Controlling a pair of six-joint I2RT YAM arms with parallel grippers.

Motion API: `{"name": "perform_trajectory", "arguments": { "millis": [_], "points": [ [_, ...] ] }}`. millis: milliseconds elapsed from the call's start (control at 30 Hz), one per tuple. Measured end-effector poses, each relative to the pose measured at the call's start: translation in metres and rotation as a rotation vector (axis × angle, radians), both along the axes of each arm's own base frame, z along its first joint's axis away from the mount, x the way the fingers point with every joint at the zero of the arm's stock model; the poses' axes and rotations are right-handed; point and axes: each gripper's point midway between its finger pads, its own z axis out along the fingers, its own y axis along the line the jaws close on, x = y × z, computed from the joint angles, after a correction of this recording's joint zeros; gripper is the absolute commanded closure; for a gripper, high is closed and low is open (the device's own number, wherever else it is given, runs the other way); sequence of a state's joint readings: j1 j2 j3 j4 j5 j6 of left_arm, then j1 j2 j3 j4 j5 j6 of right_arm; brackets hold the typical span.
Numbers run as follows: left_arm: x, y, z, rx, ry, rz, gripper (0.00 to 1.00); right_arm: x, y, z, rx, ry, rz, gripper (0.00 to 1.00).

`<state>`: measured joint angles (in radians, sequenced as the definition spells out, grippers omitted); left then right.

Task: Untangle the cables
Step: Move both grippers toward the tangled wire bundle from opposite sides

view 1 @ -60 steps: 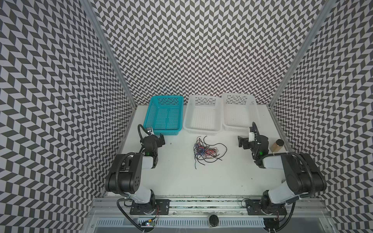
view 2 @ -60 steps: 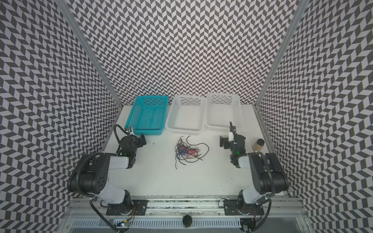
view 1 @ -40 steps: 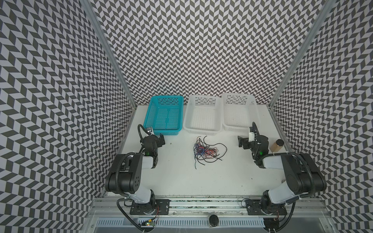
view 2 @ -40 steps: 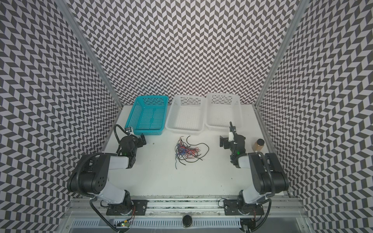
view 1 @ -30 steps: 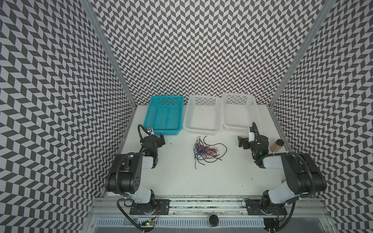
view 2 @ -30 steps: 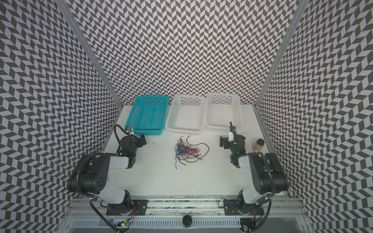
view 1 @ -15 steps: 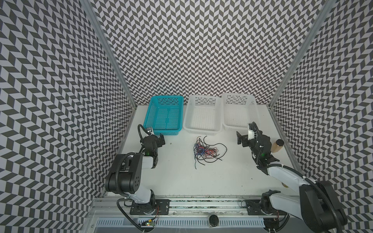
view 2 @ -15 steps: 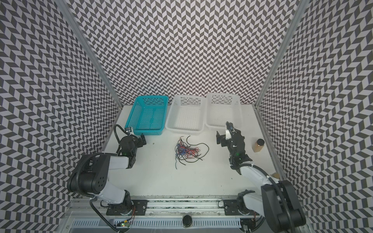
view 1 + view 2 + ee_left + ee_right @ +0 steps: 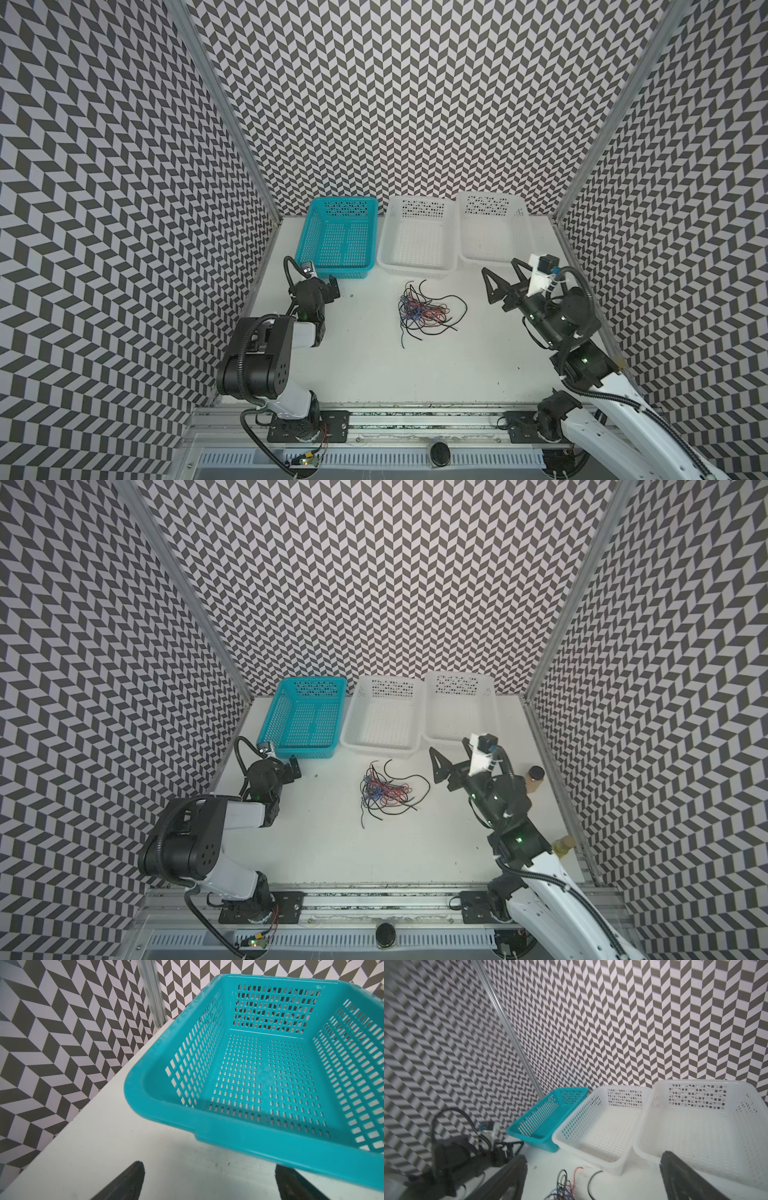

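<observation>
- Tangle of thin black, red and blue cables (image 9: 424, 309) (image 9: 384, 791) on the white table (image 9: 374, 365) (image 9: 332, 845), about mid-table, just in front of the middle white basket (image 9: 415, 271) (image 9: 378, 749), not touching it.
- Densest at the left of the heap, with red and blue strands knotted among black ones. One wide black loop spread to the right, one black end trailing toward the front edge.
- In the right wrist view, only the far fringe of the heap (image 9: 564, 1186): dark loops, a red end, a black curve.
- Behind the heap, three perforated baskets side by side along the back wall: teal basket (image 9: 336, 272) (image 9: 303, 752) (image 9: 270, 1136) (image 9: 533, 1138) on the left, the middle white one (image 9: 591, 1147), then the right white basket (image 9: 486, 205) (image 9: 457, 683) (image 9: 695, 1126).
- To the right of the heap and clear of it, right gripper (image 9: 500, 266) (image 9: 449, 744) (image 9: 593, 1155), near the front corner of the right white basket, pointing toward the baskets. Fingers spread wide, holding nothing.
- Far to the left, well apart from the heap, left gripper (image 9: 322, 282) (image 9: 286, 766) (image 9: 208, 1165), close to the front rim of the teal basket. Fingers wide apart, only bare table between them in the left wrist view.
- At the right table edge, beside the right arm, small brown jar (image 9: 535, 777) with a dark lid, upright.
</observation>
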<state>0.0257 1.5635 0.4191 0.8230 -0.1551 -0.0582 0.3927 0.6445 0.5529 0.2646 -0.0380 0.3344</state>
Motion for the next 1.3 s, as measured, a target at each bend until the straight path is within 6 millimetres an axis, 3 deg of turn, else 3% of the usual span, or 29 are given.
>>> {"name": "perform_trajectory", "arguments": {
  "millis": [167, 333, 433, 567, 733, 933, 1100, 1200, 1300],
  "points": [
    [0.000, 0.000, 0.000, 0.000, 0.000, 0.000, 0.00, 0.006, 0.028, -0.018, -0.038, 0.175, 0.094, 0.00],
    [-0.004, 0.004, 0.011, -0.003, -0.016, 0.025, 0.00, 0.007, 0.073, -0.070, -0.140, 0.387, 0.190, 0.00],
    [-0.012, 0.006, 0.042, -0.007, -0.069, 0.040, 0.00, 0.008, 0.096, -0.097, -0.222, 0.502, 0.216, 0.00],
    [-0.020, 0.004, 0.089, -0.074, -0.155, 0.050, 0.00, 0.014, 0.124, -0.113, -0.311, 0.579, 0.222, 0.00],
    [-0.024, -0.006, 0.125, -0.245, -0.156, 0.037, 0.00, 0.020, 0.135, -0.128, -0.361, 0.631, 0.208, 0.02],
    [-0.033, -0.028, 0.129, -0.525, -0.018, 0.009, 0.00, 0.029, 0.141, -0.172, -0.433, 0.725, 0.191, 0.07],
    [-0.047, -0.045, 0.113, -0.855, 0.102, -0.043, 0.00, 0.037, 0.146, -0.213, -0.518, 0.806, 0.178, 0.11],
    [-0.055, -0.056, 0.102, -0.968, 0.156, -0.076, 0.00, 0.039, 0.147, -0.228, -0.556, 0.826, 0.176, 0.13],
    [-0.069, -0.080, 0.097, -0.990, 0.206, -0.129, 0.00, 0.045, 0.150, -0.237, -0.583, 0.828, 0.176, 0.19]
  ]
}}
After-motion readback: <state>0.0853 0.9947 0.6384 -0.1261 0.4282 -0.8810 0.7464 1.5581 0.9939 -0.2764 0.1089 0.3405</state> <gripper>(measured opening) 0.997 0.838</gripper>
